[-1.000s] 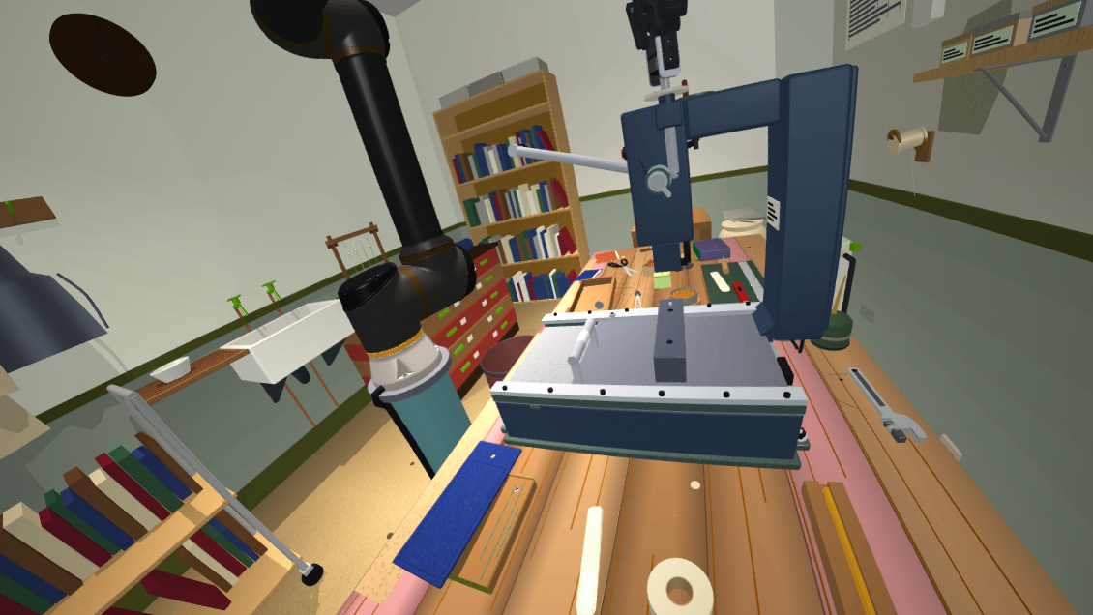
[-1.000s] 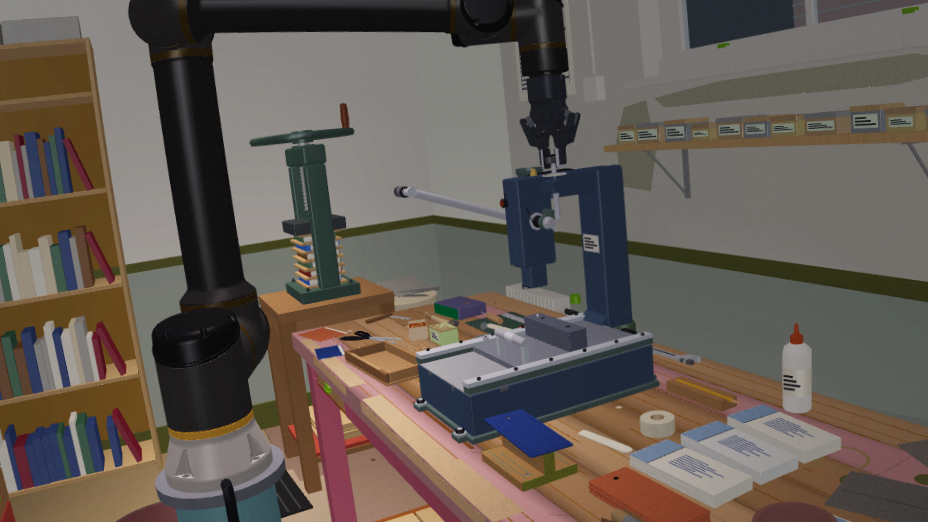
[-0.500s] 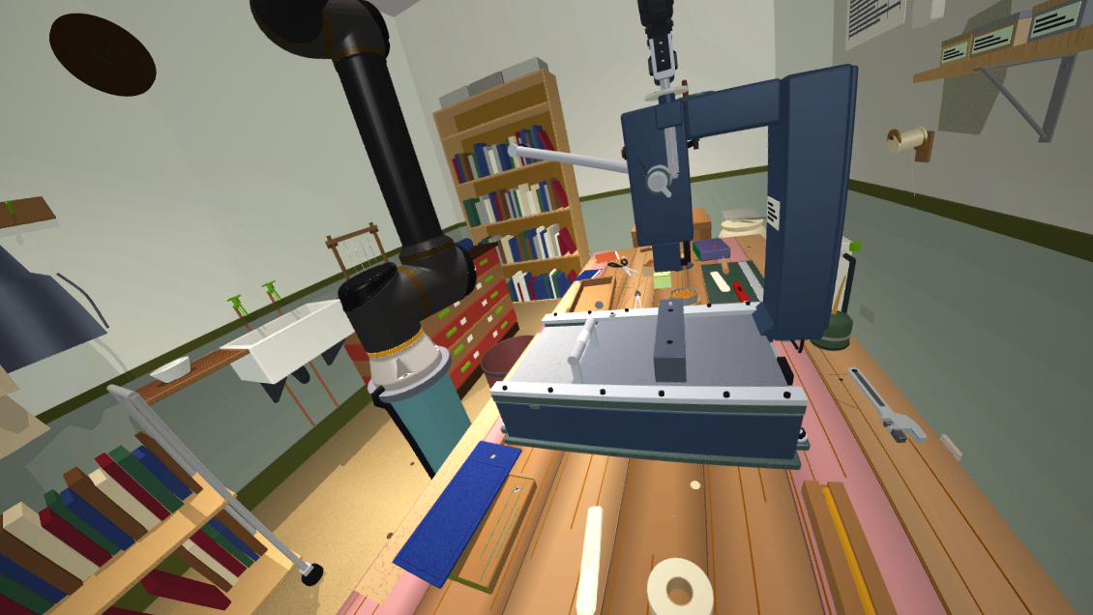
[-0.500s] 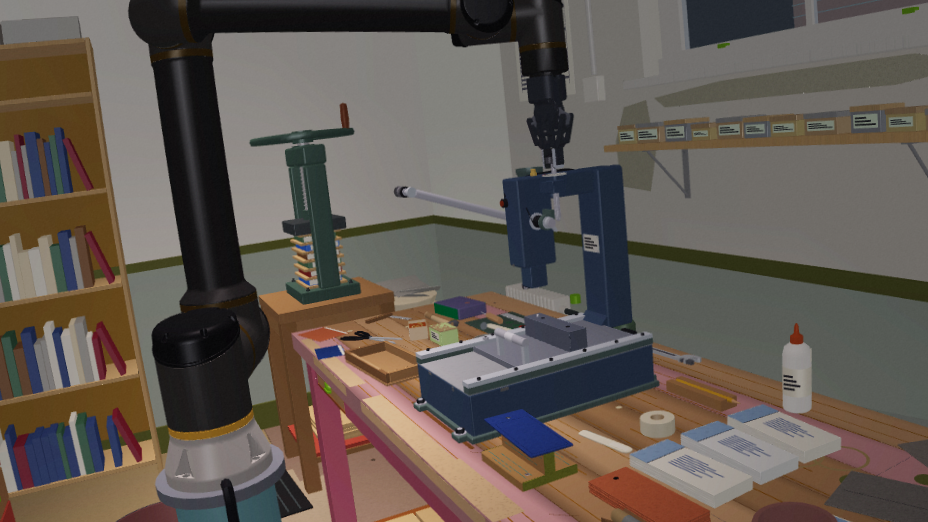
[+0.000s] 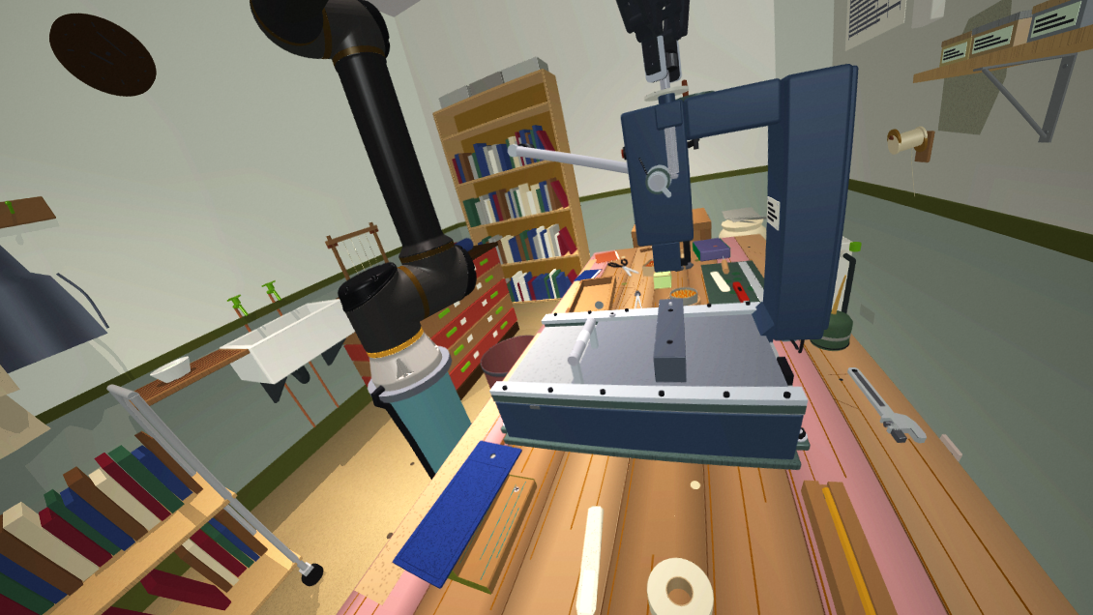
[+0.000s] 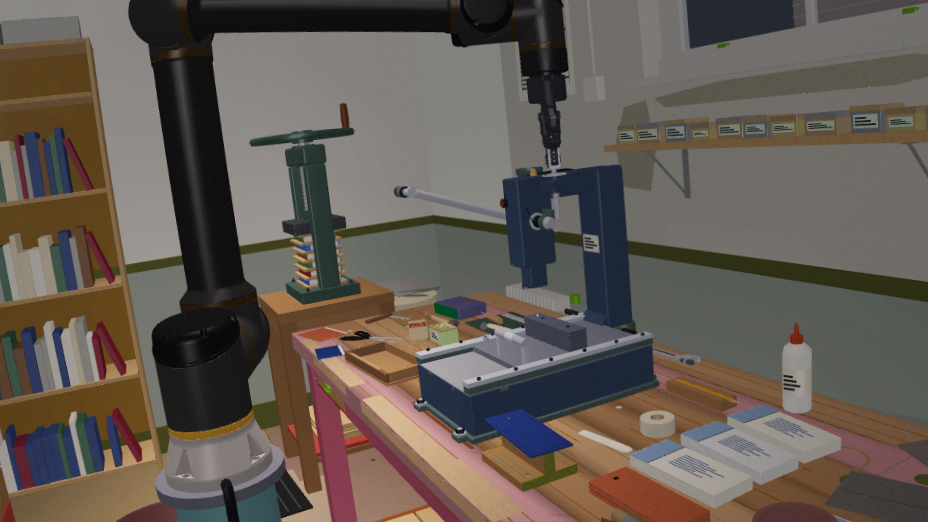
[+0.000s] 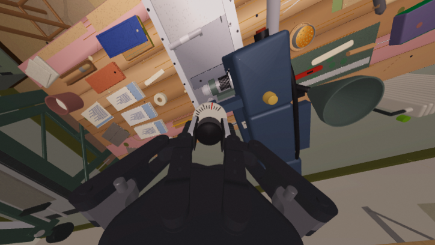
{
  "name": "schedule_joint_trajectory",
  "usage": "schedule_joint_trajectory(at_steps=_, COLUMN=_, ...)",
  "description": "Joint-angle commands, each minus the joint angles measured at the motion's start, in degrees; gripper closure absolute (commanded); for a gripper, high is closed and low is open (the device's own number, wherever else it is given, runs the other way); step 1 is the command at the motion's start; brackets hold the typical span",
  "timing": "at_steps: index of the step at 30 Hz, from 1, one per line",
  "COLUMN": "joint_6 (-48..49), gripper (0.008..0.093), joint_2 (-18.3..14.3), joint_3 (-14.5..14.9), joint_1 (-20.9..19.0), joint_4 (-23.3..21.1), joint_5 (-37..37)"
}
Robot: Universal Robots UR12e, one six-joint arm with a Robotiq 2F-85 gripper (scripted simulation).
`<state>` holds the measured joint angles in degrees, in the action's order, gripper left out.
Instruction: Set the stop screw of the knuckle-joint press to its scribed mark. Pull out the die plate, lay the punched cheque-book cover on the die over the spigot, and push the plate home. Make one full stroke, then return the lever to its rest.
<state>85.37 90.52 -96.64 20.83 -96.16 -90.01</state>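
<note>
On top of the blue knuckle-joint press [image 5: 765, 191] [image 6: 571, 240] stands the stop screw with its black knob [image 7: 208, 133] above a white dial [image 7: 210, 111] that bears a red mark. The press lever [image 5: 566, 159] [image 6: 448, 202] juts out to the left, raised. The die plate [image 5: 658, 359] [image 6: 512, 347] with its white handle [image 5: 581, 344] sits in the grey bed, a dark block [image 5: 671, 340] lying on it. The blue cheque-book cover [image 5: 459, 512] [image 6: 529, 432] [image 7: 123, 36] rests on a wooden stand at the bench's near edge. My gripper [image 5: 664, 76] [image 6: 551, 156] [image 7: 208, 134] points straight down over the press and is closed around the stop screw's knob.
The press frame's column [image 5: 814, 199] rises just right of the gripper. A green lamp shade [image 7: 347, 100] hangs beside the press. Tape roll [image 5: 679, 588], bone folder [image 5: 589, 558], glue bottle [image 6: 796, 376], paper pads [image 6: 733, 448] and an orange cover [image 6: 649, 497] lie on the bench.
</note>
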Motion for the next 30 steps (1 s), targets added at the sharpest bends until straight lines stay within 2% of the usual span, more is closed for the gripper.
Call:
schedule_joint_trajectory(at_steps=1, joint_6=-1.71, gripper=0.0934, joint_2=0.01, joint_3=0.04, joint_1=0.00, joint_4=-0.02, joint_5=0.01)
schedule_joint_trajectory(at_steps=18, joint_6=-32.86, gripper=0.0934, joint_2=0.01, joint_3=0.04, joint_1=0.00, joint_4=-0.02, joint_5=0.01)
schedule_joint_trajectory(at_steps=30, joint_6=-50.00, gripper=0.0934, joint_2=0.01, joint_3=0.04, joint_1=0.00, joint_4=-0.02, joint_5=0.01)
